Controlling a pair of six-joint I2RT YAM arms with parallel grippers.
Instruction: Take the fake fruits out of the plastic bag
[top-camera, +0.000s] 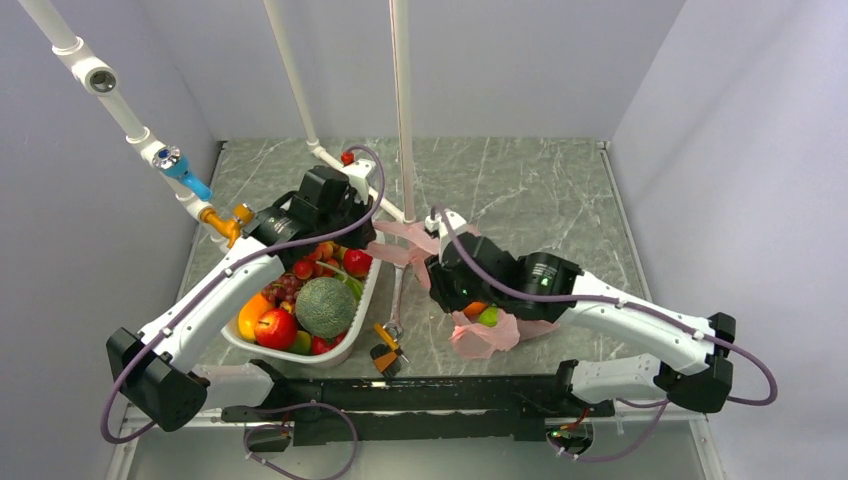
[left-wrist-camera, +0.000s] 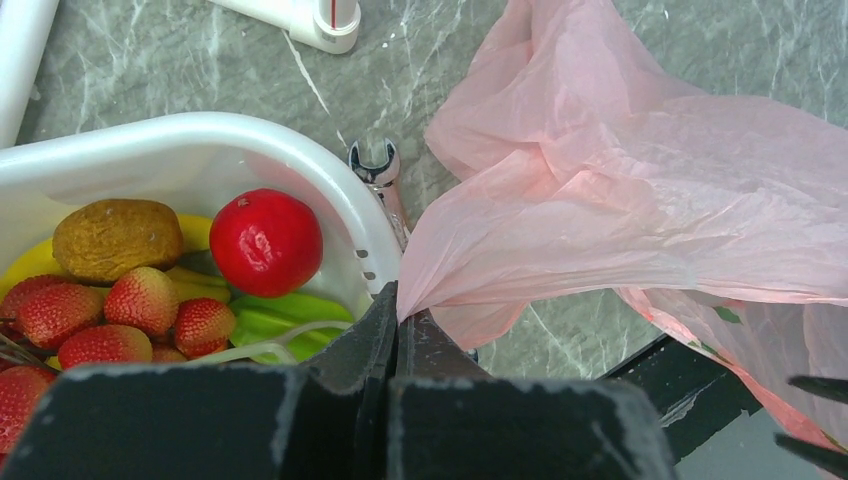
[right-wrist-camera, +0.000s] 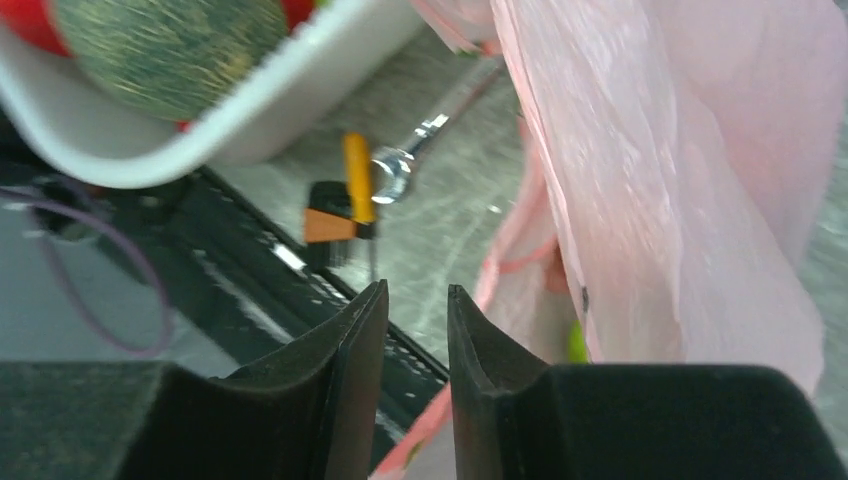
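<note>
The pink bag (top-camera: 483, 336) lies crumpled on the table (top-camera: 540, 195) just right of the white basket (top-camera: 366, 296). An orange fruit (top-camera: 474, 309) and a green fruit (top-camera: 489, 317) show in its folds, touching each other. My left gripper (left-wrist-camera: 398, 318) is clamped tight on a fold of the bag's edge, right beside the basket's rim, and the film fans out from that pinch to the right. My right gripper (right-wrist-camera: 415, 300) sits just beside the two fruits. Its jaws are a narrow slit apart with nothing between them, and the bag's film hangs close by its right finger. A wrench (left-wrist-camera: 378, 165) lies on the table between basket and bag. Past the bag, bare marble runs to the far wall and the right wall.
</note>
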